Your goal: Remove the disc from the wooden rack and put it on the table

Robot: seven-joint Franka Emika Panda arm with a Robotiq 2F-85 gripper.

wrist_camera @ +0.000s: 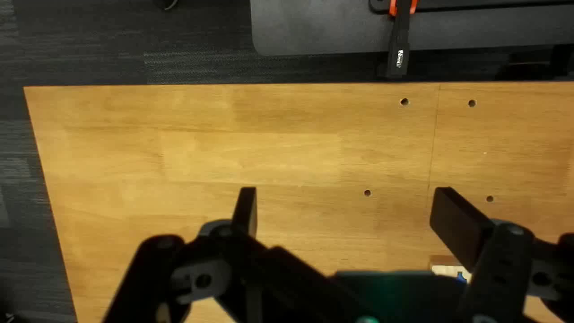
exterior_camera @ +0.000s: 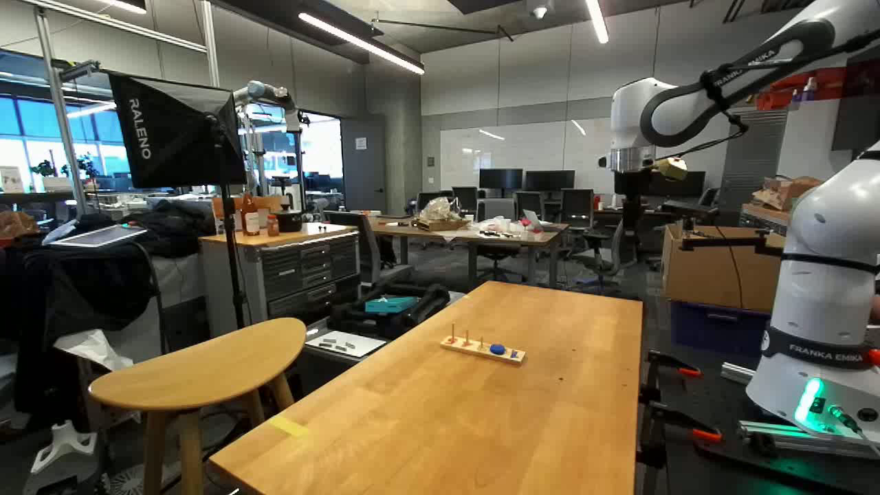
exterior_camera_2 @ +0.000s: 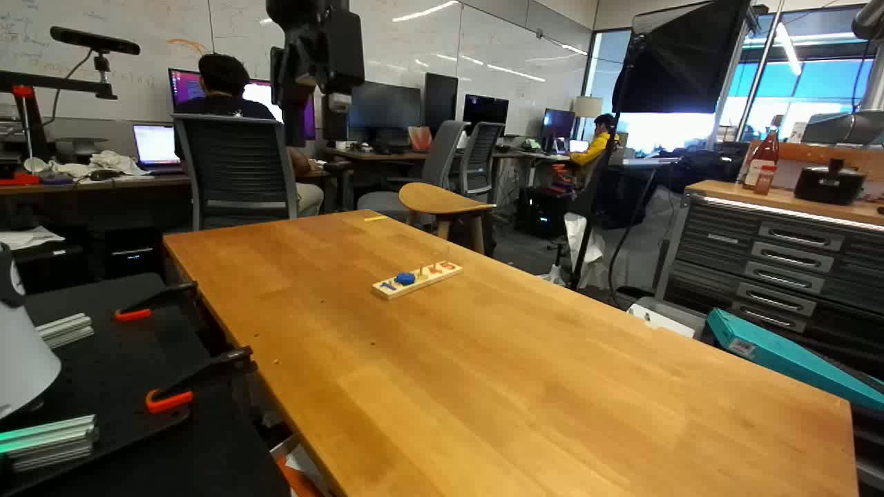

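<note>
1. Disc (exterior_camera: 497,349): on the rack (exterior_camera: 484,351), beside the blue numeral (exterior_camera_2: 388,286).
2. Fingers (wrist_camera: 462,229): wide, empty, well above the rack; best brought down astride the disc, then lifted straight past the pegs (exterior_camera: 452,331).
3. Surface (exterior_camera: 536,412): set the disc flat beside the rack.

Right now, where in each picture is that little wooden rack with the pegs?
In an exterior view: wooden peg rack, below and slightly right of centre.
In an exterior view: wooden peg rack, just below centre, slightly left.
In the wrist view: wooden peg rack, lower right, partly behind the gripper.
Shared landmark: the long wooden table beneath it.
</note>
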